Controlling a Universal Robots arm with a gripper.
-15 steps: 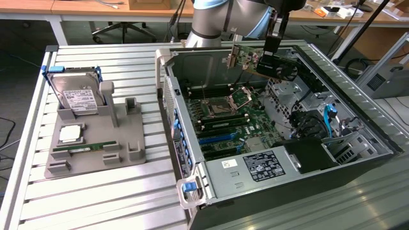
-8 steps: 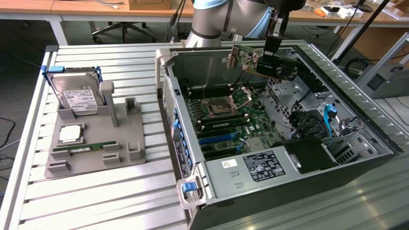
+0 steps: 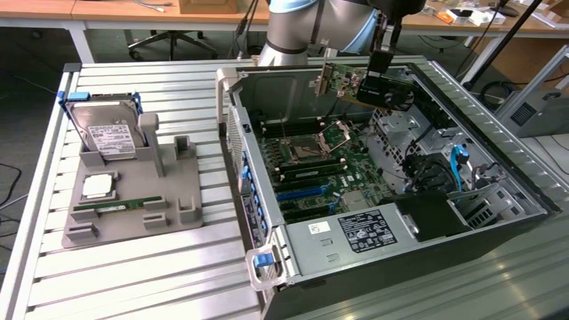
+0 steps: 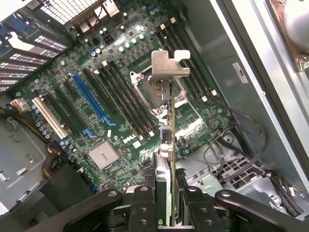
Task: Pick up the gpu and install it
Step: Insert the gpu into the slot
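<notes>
Overhead, the black two-finger gripper (image 4: 165, 205) is clamped on the thin dark gpu card with silver bracket (image 3: 374, 92), hanging free of the open grey computer case's walls (image 3: 266, 267); the green motherboard (image 4: 120, 96) reads "DELL".

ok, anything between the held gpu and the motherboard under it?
Nothing: the thin dark gpu card with silver metal bracket, clamped in the hand, hangs in open air above the green motherboard. The wrist view shows this.
</notes>
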